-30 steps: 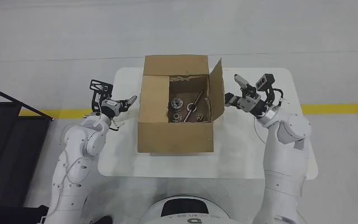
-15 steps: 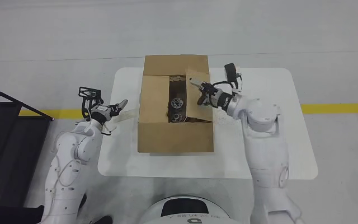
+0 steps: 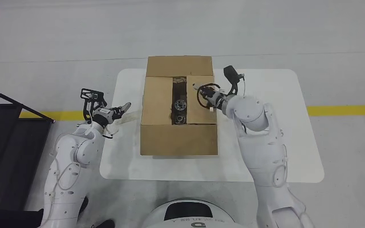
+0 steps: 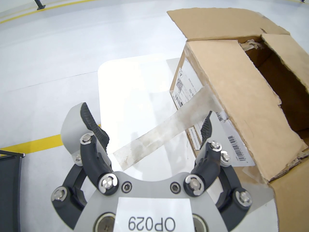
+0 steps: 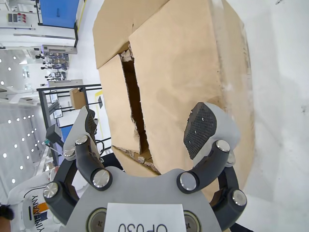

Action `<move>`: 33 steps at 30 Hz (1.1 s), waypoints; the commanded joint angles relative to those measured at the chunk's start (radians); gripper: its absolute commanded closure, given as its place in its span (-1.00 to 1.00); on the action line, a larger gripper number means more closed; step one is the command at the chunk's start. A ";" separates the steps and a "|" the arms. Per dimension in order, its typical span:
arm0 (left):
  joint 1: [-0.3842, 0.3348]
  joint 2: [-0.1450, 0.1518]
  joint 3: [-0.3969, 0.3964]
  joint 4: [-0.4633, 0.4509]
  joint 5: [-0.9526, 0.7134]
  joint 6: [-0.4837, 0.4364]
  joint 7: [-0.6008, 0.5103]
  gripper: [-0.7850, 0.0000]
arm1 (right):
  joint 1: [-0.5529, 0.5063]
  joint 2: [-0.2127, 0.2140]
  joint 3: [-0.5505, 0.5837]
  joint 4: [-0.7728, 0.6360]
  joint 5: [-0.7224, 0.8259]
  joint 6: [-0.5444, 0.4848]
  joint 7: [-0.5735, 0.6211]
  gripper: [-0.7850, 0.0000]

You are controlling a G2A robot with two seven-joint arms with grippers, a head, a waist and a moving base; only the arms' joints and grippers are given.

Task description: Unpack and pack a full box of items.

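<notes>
A brown cardboard box stands in the middle of the white table. Its two side flaps lie nearly closed, leaving a narrow gap through which small metal parts show. My right gripper is open above the right flap, close over the cardboard. My left gripper is open and empty, held left of the box beside its labelled side wall. A loose strip of clear tape hangs from that wall toward the left gripper.
The far flap of the box lies open and flat at the back. A yellow floor line runs past both sides of the table. A dark rack stands left of the table. Bare table top lies right of the box.
The right arm swung in from the right side of the box and pushed the upright right flap down over the opening. The left arm drew back slightly to the left.
</notes>
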 commanded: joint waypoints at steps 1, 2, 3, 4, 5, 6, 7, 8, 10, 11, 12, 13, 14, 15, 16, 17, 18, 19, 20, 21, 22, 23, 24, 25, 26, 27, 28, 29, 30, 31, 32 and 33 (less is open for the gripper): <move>0.000 0.000 0.000 0.000 0.000 0.000 0.000 -1.00 | 0.000 0.001 -0.005 -0.002 -0.048 0.020 -0.021 -1.00; 0.000 0.000 0.000 0.000 0.000 0.000 0.000 -1.00 | 0.000 0.001 -0.005 -0.002 -0.048 0.020 -0.021 -1.00; 0.000 0.000 0.000 0.000 0.000 0.000 0.000 -1.00 | 0.000 0.001 -0.005 -0.002 -0.048 0.020 -0.021 -1.00; 0.000 0.000 0.000 0.000 0.000 0.000 0.000 -1.00 | 0.000 0.001 -0.005 -0.002 -0.048 0.020 -0.021 -1.00; 0.000 0.000 0.000 0.000 0.000 0.000 0.000 -1.00 | 0.000 0.001 -0.005 -0.002 -0.048 0.020 -0.021 -1.00; 0.000 0.000 0.000 0.000 0.000 0.000 0.000 -1.00 | 0.000 0.001 -0.005 -0.002 -0.048 0.020 -0.021 -1.00; 0.000 0.000 0.000 0.000 0.000 0.000 0.000 -1.00 | 0.000 0.001 -0.005 -0.002 -0.048 0.020 -0.021 -1.00; 0.000 0.000 0.000 0.000 0.000 0.000 0.000 -1.00 | 0.000 0.001 -0.005 -0.002 -0.048 0.020 -0.021 -1.00; 0.000 0.000 0.000 0.000 0.000 0.000 0.000 -1.00 | 0.000 0.001 -0.005 -0.002 -0.048 0.020 -0.021 -1.00; 0.000 0.000 0.000 0.000 0.000 0.000 0.000 -1.00 | 0.000 0.001 -0.005 -0.002 -0.048 0.020 -0.021 -1.00; 0.000 0.000 0.000 0.000 0.000 0.000 0.000 -1.00 | -0.002 0.001 -0.006 -0.003 -0.045 0.014 -0.025 -1.00; 0.000 0.000 0.000 0.000 0.000 0.000 0.000 -1.00 | -0.004 0.001 -0.007 -0.004 -0.041 0.007 -0.030 -1.00; 0.000 0.000 0.000 0.000 0.000 0.000 0.000 -1.00 | -0.011 0.001 -0.012 -0.006 -0.033 -0.014 -0.050 -1.00; 0.000 0.000 0.000 0.000 0.000 0.000 0.000 -1.00 | -0.014 0.000 -0.016 -0.005 -0.016 -0.028 -0.072 -1.00; 0.000 0.000 0.000 0.000 0.000 0.000 0.000 -1.00 | -0.010 -0.002 -0.015 0.010 0.007 -0.027 -0.096 -1.00; 0.000 0.000 0.000 0.000 0.000 0.000 0.000 -1.00 | 0.001 -0.004 -0.018 0.036 0.010 -0.015 -0.125 -1.00; 0.000 0.000 0.000 0.000 0.000 0.000 0.000 -1.00 | 0.017 -0.007 -0.032 0.062 0.014 -0.004 -0.141 -1.00; 0.000 0.000 0.000 0.000 0.000 0.000 0.000 -1.00 | 0.034 -0.010 -0.048 0.084 0.029 -0.004 -0.142 -1.00; 0.000 0.000 0.000 0.000 0.000 0.000 0.000 -1.00 | 0.049 -0.012 -0.059 0.105 0.037 -0.006 -0.148 -1.00; 0.000 0.000 0.000 0.000 0.000 0.000 0.000 -1.00 | 0.064 -0.014 -0.070 0.127 0.036 -0.001 -0.155 -1.00; 0.000 0.000 0.000 0.000 0.000 0.000 0.000 -1.00 | 0.078 -0.016 -0.086 0.148 0.035 0.003 -0.152 -1.00; 0.000 0.000 0.000 0.000 0.000 0.000 0.000 -1.00 | 0.093 -0.018 -0.100 0.166 0.036 0.006 -0.151 -1.00; 0.000 0.000 0.000 0.000 0.000 0.000 0.000 -1.00 | 0.106 -0.019 -0.121 0.191 0.028 0.009 -0.141 -1.00; 0.000 0.000 0.000 0.000 0.000 0.000 0.000 -1.00 | 0.122 -0.020 -0.135 0.212 0.020 0.016 -0.132 -1.00; 0.000 0.000 0.000 0.000 0.000 0.000 0.000 -1.00 | 0.138 -0.021 -0.146 0.231 0.014 0.025 -0.123 -1.00; 0.000 0.000 0.000 0.000 0.000 0.000 0.000 -1.00 | 0.150 -0.022 -0.155 0.244 0.010 0.031 -0.120 -1.00; 0.000 0.000 0.000 0.000 0.000 0.000 0.000 -1.00 | 0.159 -0.023 -0.159 0.250 0.013 0.032 -0.118 -1.00; 0.000 0.000 0.000 0.000 0.000 0.000 0.000 -1.00 | 0.164 -0.024 -0.159 0.240 0.031 0.020 -0.119 -1.00; 0.000 0.000 0.000 0.000 0.000 0.000 0.000 -1.00 | 0.162 -0.024 -0.152 0.226 0.051 0.004 -0.125 -1.00; 0.000 0.000 0.000 0.000 0.000 0.000 0.000 -1.00 | 0.153 -0.023 -0.139 0.202 0.073 -0.014 -0.141 -1.00; 0.000 0.000 0.000 0.000 0.000 0.000 0.000 -1.00 | 0.141 -0.022 -0.124 0.173 0.100 -0.035 -0.158 -1.00; 0.000 0.000 0.000 0.000 0.000 0.000 0.000 -1.00 | 0.127 -0.021 -0.108 0.148 0.122 -0.051 -0.178 -1.00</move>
